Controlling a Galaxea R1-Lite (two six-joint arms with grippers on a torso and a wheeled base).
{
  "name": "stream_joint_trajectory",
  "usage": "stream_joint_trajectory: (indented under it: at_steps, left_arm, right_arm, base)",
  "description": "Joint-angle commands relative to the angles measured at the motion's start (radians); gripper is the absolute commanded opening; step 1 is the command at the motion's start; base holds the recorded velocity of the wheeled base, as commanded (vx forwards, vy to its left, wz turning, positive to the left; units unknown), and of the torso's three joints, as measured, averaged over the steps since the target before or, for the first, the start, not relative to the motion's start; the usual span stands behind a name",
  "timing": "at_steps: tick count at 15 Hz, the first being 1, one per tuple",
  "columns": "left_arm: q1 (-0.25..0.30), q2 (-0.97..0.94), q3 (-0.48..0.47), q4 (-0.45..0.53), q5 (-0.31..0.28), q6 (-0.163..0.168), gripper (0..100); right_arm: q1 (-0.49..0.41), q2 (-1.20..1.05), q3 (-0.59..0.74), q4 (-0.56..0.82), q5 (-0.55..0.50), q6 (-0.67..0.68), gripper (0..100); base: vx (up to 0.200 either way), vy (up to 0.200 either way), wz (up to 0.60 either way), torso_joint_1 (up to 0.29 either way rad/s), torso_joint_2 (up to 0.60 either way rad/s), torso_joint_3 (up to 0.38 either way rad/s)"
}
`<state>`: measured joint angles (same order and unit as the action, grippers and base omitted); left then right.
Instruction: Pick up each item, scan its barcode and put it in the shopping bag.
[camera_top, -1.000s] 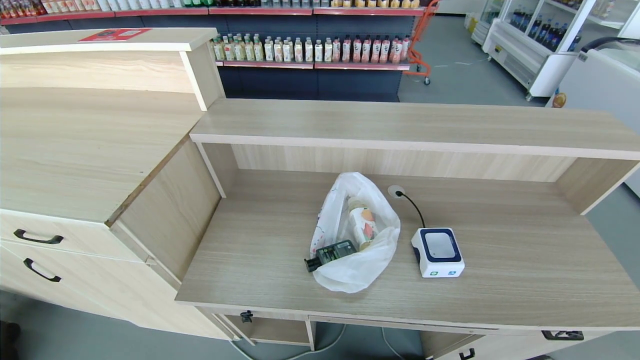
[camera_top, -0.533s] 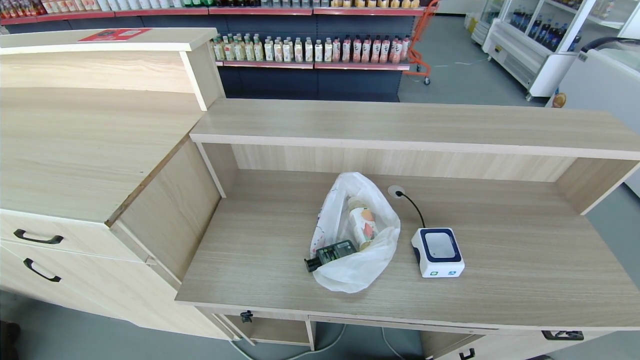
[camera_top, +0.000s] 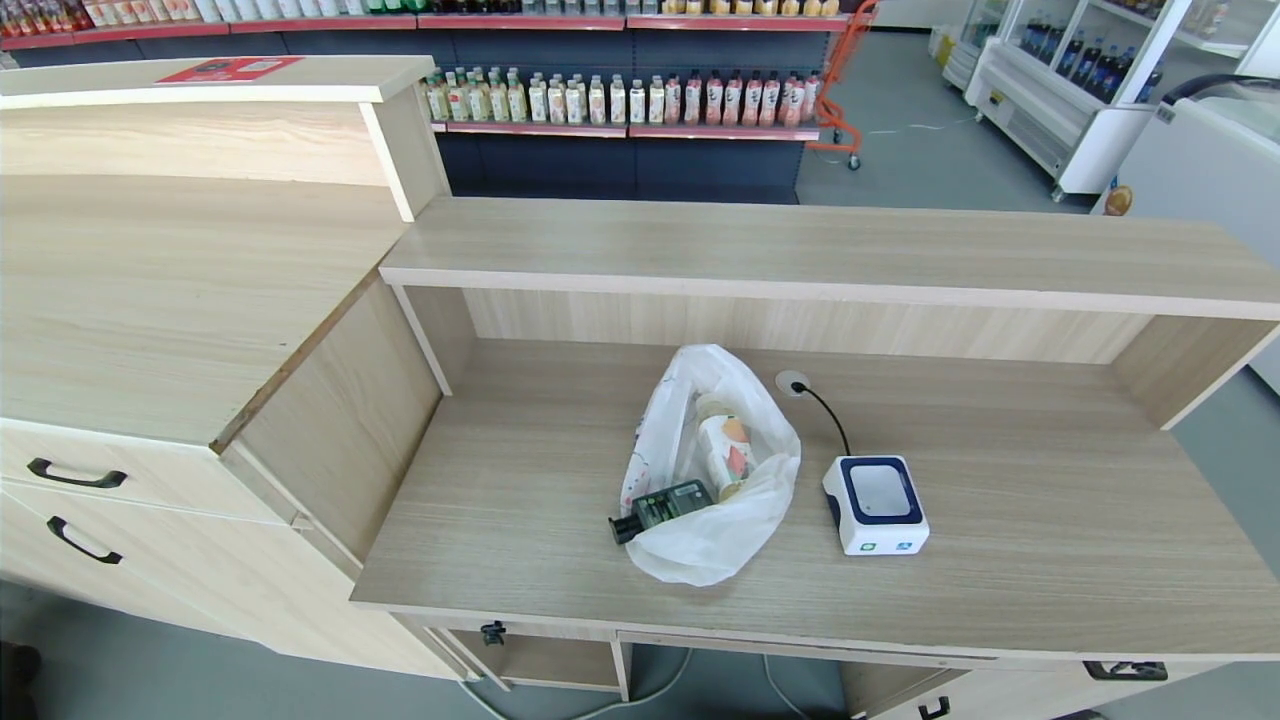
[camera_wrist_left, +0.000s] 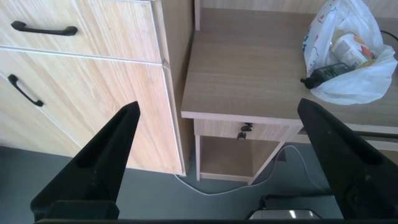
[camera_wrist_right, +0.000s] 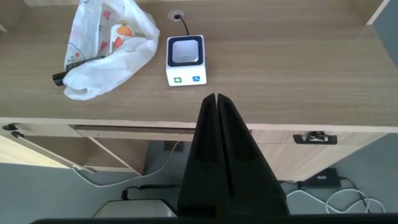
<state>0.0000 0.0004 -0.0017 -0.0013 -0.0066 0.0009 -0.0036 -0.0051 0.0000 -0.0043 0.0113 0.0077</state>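
Shopping bag (camera_top: 700, 555) lying on the surface (camera_top: 1050, 540) just beside the scanner (camera_top: 875, 503), with a dark bottle (camera_top: 662, 507) and a printed cup (camera_top: 725, 455) inside; the task appears essentially complete. Left end effector (camera_wrist_left: 219, 106): fingers spread wide, empty. Right end effector (camera_wrist_right: 216, 99): fingers pressed together, empty. Both are held off the surface's near edge.

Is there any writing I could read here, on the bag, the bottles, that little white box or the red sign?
No text can be read here.
Red sign on the raised counter: print too small.
Dark bottle and pale bottle in the shopping bag: labels blurred.
Scanner: two small coloured icons, no legible words.
Shelf bottles: labels too small.
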Motion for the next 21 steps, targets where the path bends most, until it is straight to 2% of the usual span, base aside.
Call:
stream_joint_trajectory:
  at_steps: [1,9,11,14,21]
  left_arm:
    - [0.000,0.000,0.000,0.000,0.000,0.004,100]
    - [0.000,0.000,0.000,0.000,0.000,0.005,100]
    - [0.000,0.000,0.000,0.001,0.000,-0.004,100]
    - [0.000,0.000,0.000,0.001,-0.001,0.001,100]
    - [0.000,0.001,0.000,0.000,-0.001,0.002,100]
  right_arm:
    - [-0.001,0.005,0.000,0.000,0.001,0.000,0]
    - [-0.001,0.005,0.000,0.000,0.001,0.000,0]
    - [-0.001,0.005,0.000,0.000,0.001,0.000,0]
    - [-0.001,0.005,0.000,0.000,-0.001,0.000,0]
    - [-0.001,0.005,0.000,0.000,0.001,-0.002,0]
  base:
    - [0.000,-0.200,0.00,0.002,0.00,-0.002]
    - [0.000,-0.200,0.00,0.004,0.00,0.002]
    - [0.000,0.000,0.00,0.000,0.00,0.000]
    - [0.000,0.000,0.00,0.000,0.00,0.000]
    - [0.200,0.000,0.00,0.002,0.00,0.001]
